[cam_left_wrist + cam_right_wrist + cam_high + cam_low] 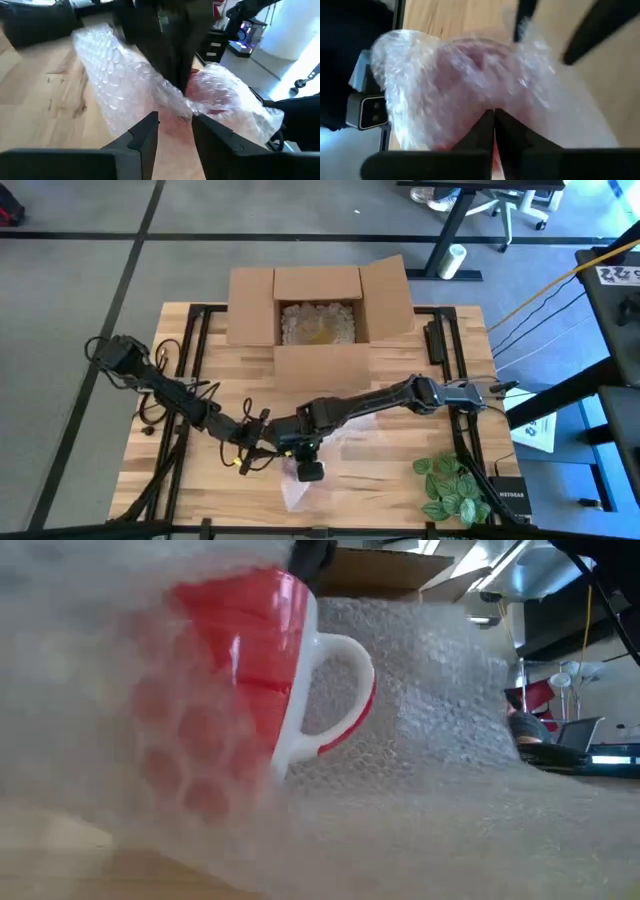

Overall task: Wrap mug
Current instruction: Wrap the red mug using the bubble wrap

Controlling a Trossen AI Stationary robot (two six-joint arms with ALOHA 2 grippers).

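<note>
**Mid-wrap: hold the fold, don't tip the mug**

Red mug (250, 670) stands upright at front-centre of the table (190, 380), bubble wrap (440, 690) draped partly over it. Right gripper (494, 120) is pinched closed on the wrap. Left gripper (175, 131) sits slightly parted around the wrap, holding it between the fingertips. My take: keep the right pinch tight, let the left pull the loose flap across the handle, slowly.

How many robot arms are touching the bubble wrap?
2. The left gripper and the right gripper meet at the bubble wrap near the table's front edge, where it covers the red mug. The exact contact is partly hidden.
</note>
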